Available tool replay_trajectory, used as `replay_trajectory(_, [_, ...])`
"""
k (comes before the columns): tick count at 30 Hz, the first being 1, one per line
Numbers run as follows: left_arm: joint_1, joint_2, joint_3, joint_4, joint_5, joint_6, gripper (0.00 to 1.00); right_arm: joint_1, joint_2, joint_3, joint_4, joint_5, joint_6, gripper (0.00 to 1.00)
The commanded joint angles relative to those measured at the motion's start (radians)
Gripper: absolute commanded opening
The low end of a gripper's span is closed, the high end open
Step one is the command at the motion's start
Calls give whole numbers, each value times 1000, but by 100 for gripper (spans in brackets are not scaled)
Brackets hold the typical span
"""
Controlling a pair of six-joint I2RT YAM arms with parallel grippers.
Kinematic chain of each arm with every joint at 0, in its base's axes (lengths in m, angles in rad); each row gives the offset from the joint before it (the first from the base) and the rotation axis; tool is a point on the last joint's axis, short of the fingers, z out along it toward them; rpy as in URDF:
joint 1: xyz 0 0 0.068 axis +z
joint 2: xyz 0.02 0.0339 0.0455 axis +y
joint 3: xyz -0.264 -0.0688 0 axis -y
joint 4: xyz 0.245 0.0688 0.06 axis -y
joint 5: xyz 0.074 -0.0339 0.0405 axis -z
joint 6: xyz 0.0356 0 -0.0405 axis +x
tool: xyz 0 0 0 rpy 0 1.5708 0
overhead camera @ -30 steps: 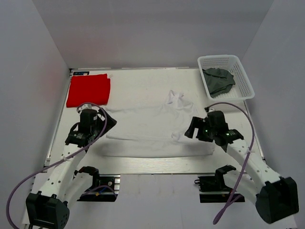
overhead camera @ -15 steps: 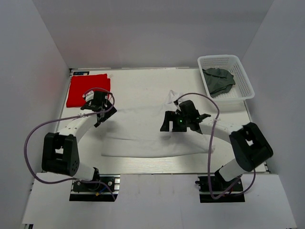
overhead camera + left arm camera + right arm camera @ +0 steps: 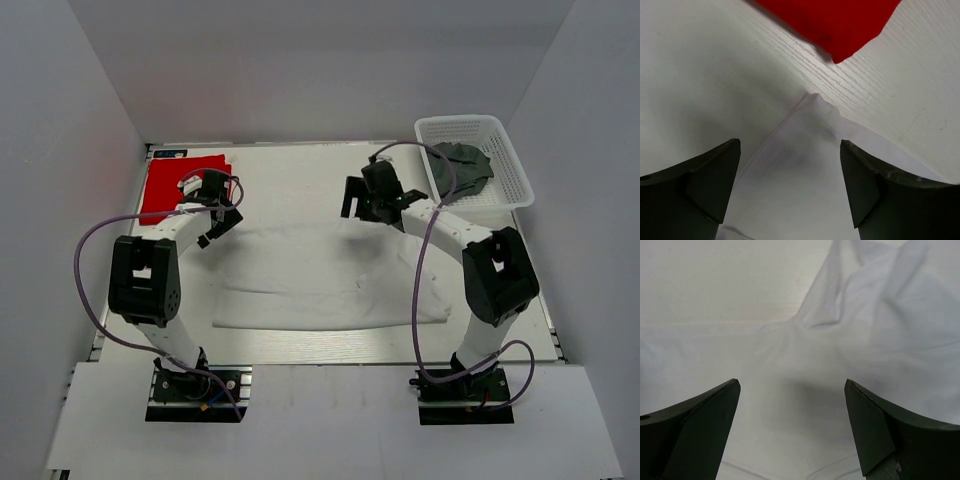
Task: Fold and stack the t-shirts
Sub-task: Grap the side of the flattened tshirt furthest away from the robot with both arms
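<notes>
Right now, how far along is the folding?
Done: the red shirt lies folded, far left. In hand: the white shirt is spread out, left gripper and right gripper open above its far edge. Left: folding it, then the grey-green shirt in the basket, and stacking.

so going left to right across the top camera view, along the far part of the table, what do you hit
red t-shirt → left gripper → right gripper → grey-green t-shirt, lying inside the white basket. The white t-shirt stretches under both grippers, so it has no single place in the order.
</notes>
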Motion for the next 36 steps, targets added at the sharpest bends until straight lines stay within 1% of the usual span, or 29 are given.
replay_trajectory(1, [9, 16, 57, -3, -23, 14, 89, -55, 54, 132, -97, 196, -27, 91])
replay_trajectory(5, [19, 64, 79, -3, -23, 14, 82, -102, 178, 236, -115, 184, -74, 91])
replay_trajectory(7, [28, 99, 102, -3, -11, 14, 81, -122, 212, 288, -112, 178, -90, 91])
replay_trajectory(8, [28, 110, 102, -3, 0, 5, 75, -133, 241, 314, -103, 168, -113, 91])
replay_trajectory(10, [28, 131, 132, -14, 0, 5, 70, -147, 275, 345, -91, 160, -137, 91])
replay_trajectory(11, [28, 145, 132, -14, 0, -4, 65, -150, 286, 380, -88, 155, -162, 91])
replay_trajectory(13, [28, 156, 152, -14, 0, -4, 59, -161, 349, 411, -89, 157, -186, 91])
replay_trajectory(14, [28, 166, 152, -14, 12, -4, 54, -165, 361, 463, -89, 155, -202, 91])
replay_trajectory(15, [28, 166, 161, -14, 12, 5, 40, -168, 410, 484, -92, 140, -208, 91])
replay_trajectory(17, [28, 177, 161, -14, 23, 16, 25, -176, 453, 546, -94, 129, -220, 91])
replay_trajectory(18, [28, 186, 172, -14, 33, 16, 12, -176, 478, 557, -76, 120, -235, 91])
replay_trajectory(20, [28, 196, 183, -32, 33, 16, 3, -181, 505, 580, -62, 74, -263, 91])
replay_trajectory(21, [28, 196, 183, -32, 33, 16, 0, -179, 511, 572, -28, 59, -280, 91])
replay_trajectory(22, [28, 196, 183, -32, 44, 16, 0, -179, 522, 563, 2, -1, -286, 88])
replay_trajectory(23, [28, 196, 183, -32, 44, 25, 0, -185, 527, 557, 16, -24, -303, 86])
replay_trajectory(24, [28, 196, 183, -32, 53, 25, 0, -181, 528, 543, 27, -44, -308, 82])
replay_trajectory(26, [28, 196, 183, -32, 53, 25, 0, -182, 533, 523, 26, -79, -294, 78])
replay_trajectory(29, [28, 187, 183, -23, 63, 25, 0, -181, 515, 471, 47, -76, -285, 63])
replay_trajectory(30, [28, 186, 174, -23, 63, 34, 0, -181, 505, 448, 65, -78, -286, 54])
replay_trajectory(31, [28, 186, 174, -23, 63, 34, 0, -182, 508, 436, 69, -67, -298, 31])
replay_trajectory(33, [28, 177, 174, -23, 63, 34, 0, -182, 507, 436, 72, -43, -318, 16])
replay_trajectory(34, [28, 168, 174, -23, 63, 46, 0, -181, 504, 439, 73, -38, -335, 4])
replay_trajectory(35, [28, 168, 183, -23, 63, 46, 0, -181, 495, 442, 72, -41, -361, 0])
replay_trajectory(36, [28, 154, 183, -23, 63, 60, 0, -182, 489, 445, 72, -52, -372, 0])
